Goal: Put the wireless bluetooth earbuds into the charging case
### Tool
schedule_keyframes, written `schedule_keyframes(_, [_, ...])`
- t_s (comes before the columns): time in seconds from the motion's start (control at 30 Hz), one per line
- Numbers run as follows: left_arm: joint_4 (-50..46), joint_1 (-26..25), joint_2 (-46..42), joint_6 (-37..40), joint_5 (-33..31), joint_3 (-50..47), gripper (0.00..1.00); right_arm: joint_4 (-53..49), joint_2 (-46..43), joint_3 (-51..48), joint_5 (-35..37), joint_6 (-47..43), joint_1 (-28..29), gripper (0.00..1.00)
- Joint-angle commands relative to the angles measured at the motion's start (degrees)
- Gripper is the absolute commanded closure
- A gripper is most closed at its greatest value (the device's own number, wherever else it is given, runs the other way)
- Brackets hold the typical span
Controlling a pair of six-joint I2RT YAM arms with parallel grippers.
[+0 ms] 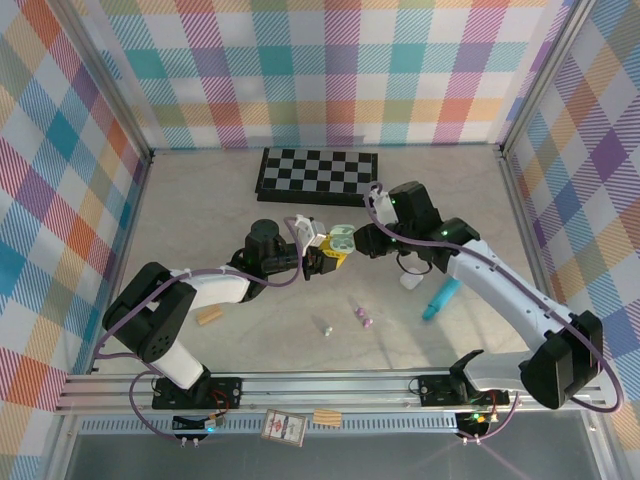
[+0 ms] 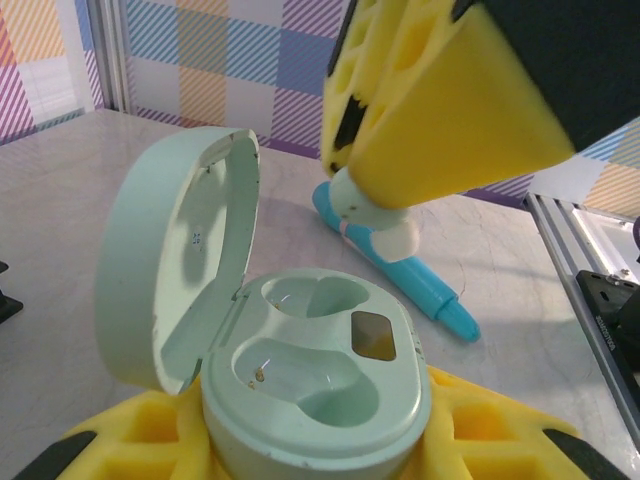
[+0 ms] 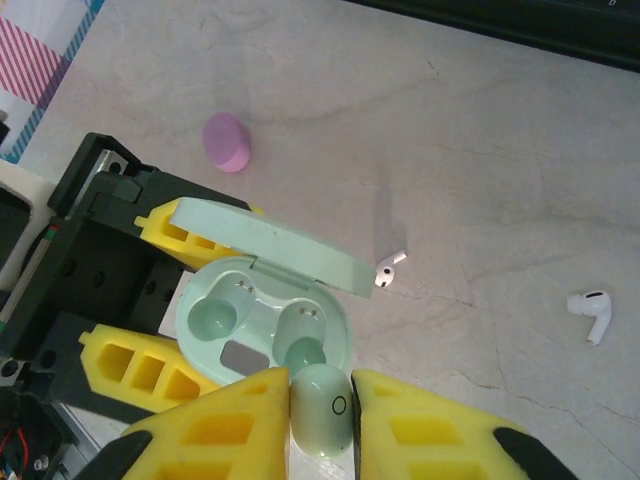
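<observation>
Entry one: charging case (image 2: 318, 390), mint, lid (image 2: 180, 260) swung open, both wells empty. My left hand (image 1: 322, 258) grips it at the base, mid-table (image 1: 230, 200).

Entry two: mint earbud (image 3: 322, 405), pinched in my closed right hand (image 3: 321, 440), just beside the case's rim.

Right wrist view adds two white earbuds (image 3: 590, 315) lying apart from the case, plus a pink piece (image 3: 227, 141).

Left wrist view adds a teal stick (image 2: 400, 270) behind the case.

Top view adds pink-purple buds (image 1: 362, 318) nearer than the case.
</observation>
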Motion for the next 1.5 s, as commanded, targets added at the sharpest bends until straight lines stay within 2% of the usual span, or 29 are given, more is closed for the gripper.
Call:
schedule_keyframes(0.0, [0.2, -0.4, 0.5, -0.7, 2.6, 1.6, 0.73, 0.8, 0.8, 2.0, -0.9, -1.9, 0.4, 0.78])
schedule_keyframes(0.57, [1.9, -0.6, 0.8, -1.5, 2.6, 1.6, 0.73, 5.1, 2.8, 1.1, -1.9, -0.3, 0.7, 0.79])
schedule_keyframes(1.03, [7.2, -0.6, 0.9, -6.2, 3.1, 1.5, 0.73, 5.0, 3.7, -0.8, -1.5, -4.3, 1.5, 0.76])
schedule_keyframes(1.17, [6.8, -0.6, 0.5, -5.8, 2.5, 1.4, 0.73, 5.0, 2.0, -1.1, -2.9, -4.4, 1.6, 0.71])
schedule_keyframes(1.3, [6.0, -0.5, 0.3, -4.9, 1.9, 1.3, 0.73, 4.4, -1.2, -1.3, -1.1, -3.4, 1.6, 0.58])
schedule_keyframes(1.47, [6.3, 0.0, 0.1, -4.3, 1.2, 1.0, 0.73, 4.1, -6.7, -3.6, 0.0, -0.9, 1.6, 0.51])
